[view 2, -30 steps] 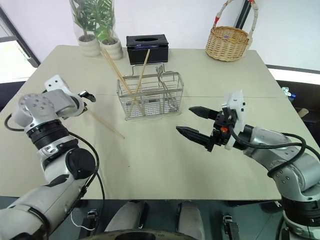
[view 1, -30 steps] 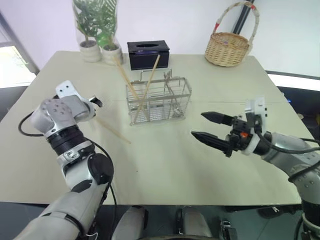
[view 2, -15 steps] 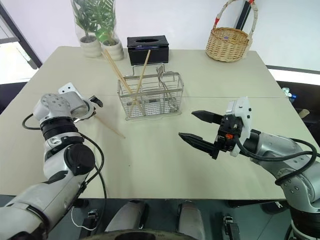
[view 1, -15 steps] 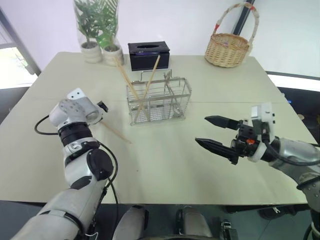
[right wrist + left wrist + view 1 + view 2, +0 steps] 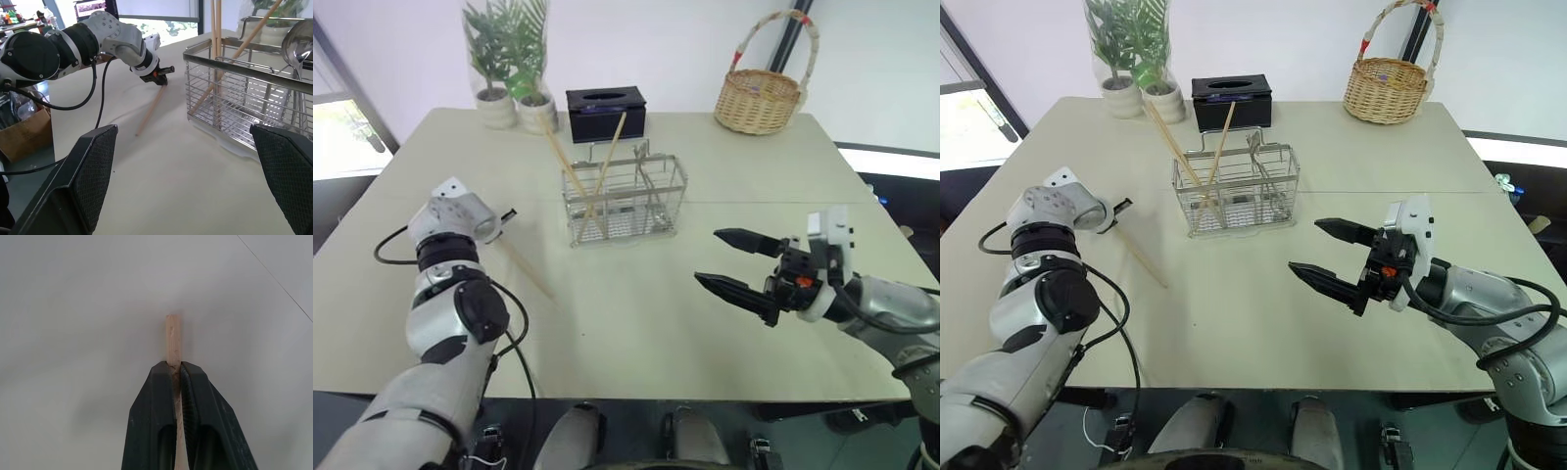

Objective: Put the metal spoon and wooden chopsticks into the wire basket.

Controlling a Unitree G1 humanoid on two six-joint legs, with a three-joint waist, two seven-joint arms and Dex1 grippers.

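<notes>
Now clamped tight on one end of a chopstick (image 5: 172, 340), left gripper (image 5: 176, 372); a short stub poking past the fingertips, the rest of the stick slanting down onto the table (image 5: 636, 313), far end resting toward the near edge. Held wide open over the table's right side, right gripper (image 5: 734, 259), gripping nothing. Standing at mid-table, wire basket (image 5: 625, 201), with three chopsticks (image 5: 570, 168) already leaning crossed in its left compartment and the spoon (image 5: 298, 46) upright in a compartment toward its right end. Behind it, a black tissue box (image 5: 605, 108), two potted plants (image 5: 507, 59) and a wicker basket (image 5: 762, 96) at the far edge.

Judged as the pickup of the last loose stick. Likely trouble: so near the end, a grip that lets the long stick swing or pivot between the fingers once lifted, then slip free. Also possible: the trailing tip dragging across the table, or catching the basket rim or the leaning sticks on the way in and tipping the light basket.
</notes>
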